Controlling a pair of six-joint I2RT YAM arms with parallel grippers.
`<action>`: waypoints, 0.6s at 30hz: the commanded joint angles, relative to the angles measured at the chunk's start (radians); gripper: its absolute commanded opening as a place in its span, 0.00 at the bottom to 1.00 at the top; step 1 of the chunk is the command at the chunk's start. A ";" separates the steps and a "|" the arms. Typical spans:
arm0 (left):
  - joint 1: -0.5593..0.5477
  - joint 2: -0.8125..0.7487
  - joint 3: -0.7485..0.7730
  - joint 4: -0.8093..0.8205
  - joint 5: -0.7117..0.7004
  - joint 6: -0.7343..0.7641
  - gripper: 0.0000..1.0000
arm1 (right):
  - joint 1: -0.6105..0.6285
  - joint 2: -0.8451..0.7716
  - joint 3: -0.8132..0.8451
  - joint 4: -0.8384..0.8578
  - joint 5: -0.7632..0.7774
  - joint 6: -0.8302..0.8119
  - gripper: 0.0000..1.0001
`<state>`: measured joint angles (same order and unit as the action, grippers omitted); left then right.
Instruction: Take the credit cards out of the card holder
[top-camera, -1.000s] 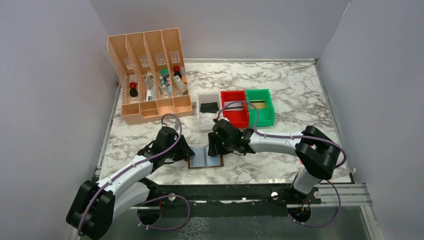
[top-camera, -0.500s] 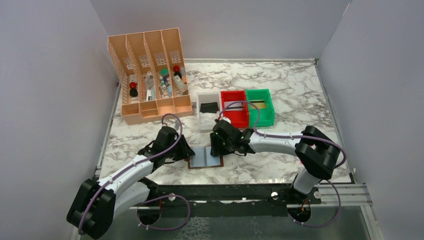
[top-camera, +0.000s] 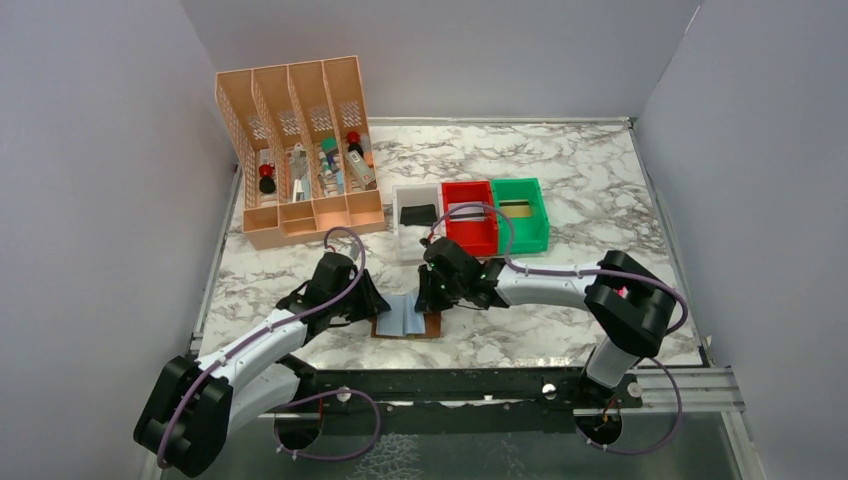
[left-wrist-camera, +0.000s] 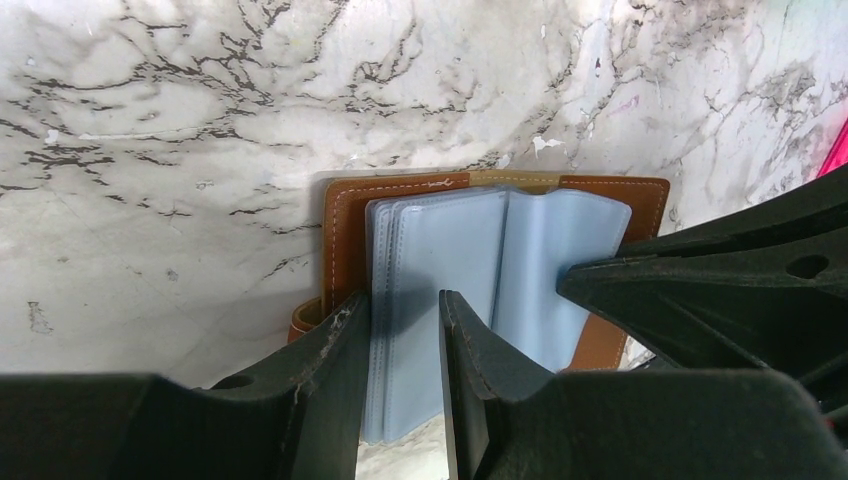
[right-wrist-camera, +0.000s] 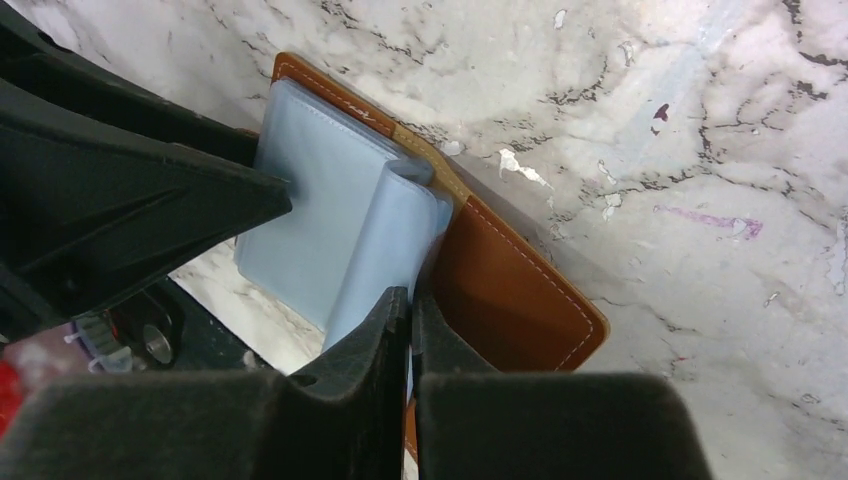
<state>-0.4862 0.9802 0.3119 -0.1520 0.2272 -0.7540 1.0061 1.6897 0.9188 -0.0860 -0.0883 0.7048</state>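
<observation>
On holder (right-wrist-camera: 520, 280), new pinch: right claw (right-wrist-camera: 410, 296).

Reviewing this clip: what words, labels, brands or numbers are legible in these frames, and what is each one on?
None can be read. The card holder and its clear sleeves show no print. Items in the peach organizer may carry labels, but they are too small to read.
</observation>
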 joint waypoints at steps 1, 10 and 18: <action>-0.002 0.000 -0.002 0.038 0.043 0.007 0.34 | 0.005 -0.025 0.001 0.004 -0.001 0.006 0.11; -0.003 -0.024 -0.003 0.038 0.049 0.008 0.31 | 0.005 -0.060 0.052 -0.152 0.176 -0.048 0.30; -0.002 -0.056 -0.016 0.038 0.038 -0.019 0.31 | 0.014 -0.119 0.102 -0.113 0.057 -0.119 0.43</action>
<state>-0.4862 0.9539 0.3088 -0.1398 0.2481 -0.7597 1.0069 1.5993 0.9710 -0.2115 0.0162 0.6266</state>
